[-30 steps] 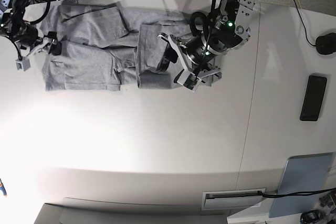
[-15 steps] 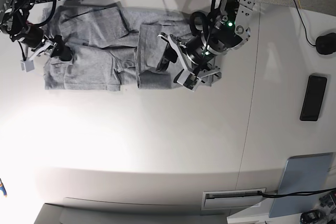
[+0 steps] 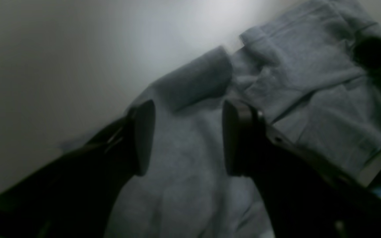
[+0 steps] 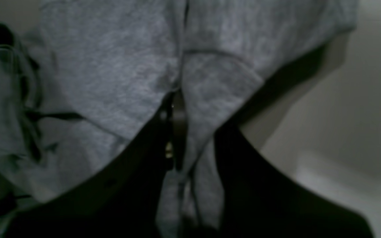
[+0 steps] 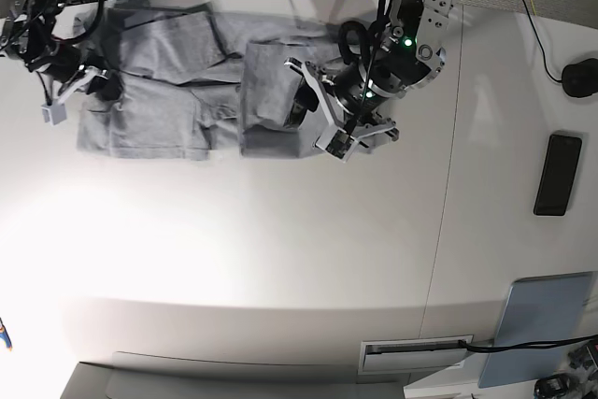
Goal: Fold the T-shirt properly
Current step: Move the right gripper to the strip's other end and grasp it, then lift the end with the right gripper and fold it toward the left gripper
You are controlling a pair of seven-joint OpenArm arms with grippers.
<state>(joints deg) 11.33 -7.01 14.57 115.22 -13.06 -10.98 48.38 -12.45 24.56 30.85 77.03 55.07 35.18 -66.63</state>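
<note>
**Fingers: one pair pinching cloth, the other spread over it**

The right gripper's fingers [image 4: 174, 132] are closed on a pinch of the large heather-grey cotton T-shirt [image 5: 177, 81], a ridge of fabric gathered between them at the garment's end. The left gripper [image 3: 187, 138] has its fingers wide apart, poised over the other end of the shirt with cloth visible between them and nothing gripped.

The T-shirt lies rumpled and partly folded along the far edge of the white bench [image 5: 280, 259], stretched between the two arms.

To do this step well, the left fingers probably need to come down on a matching edge before any lift, so both ends rise level. The pinch should take all the layers meant to move; a single ply would likely drag the rest askew. A low, slow carry would help the fold land square.

The base view alone shows the shirt's whole outline, both arms and, well apart from them, a black rectangular phone [image 5: 558, 175]. The right wrist view alone shows fabric actually caught in the grip. The left wrist view alone shows the open gap and a small rolled fold [image 3: 193, 79] just beyond the fingertips.
</note>
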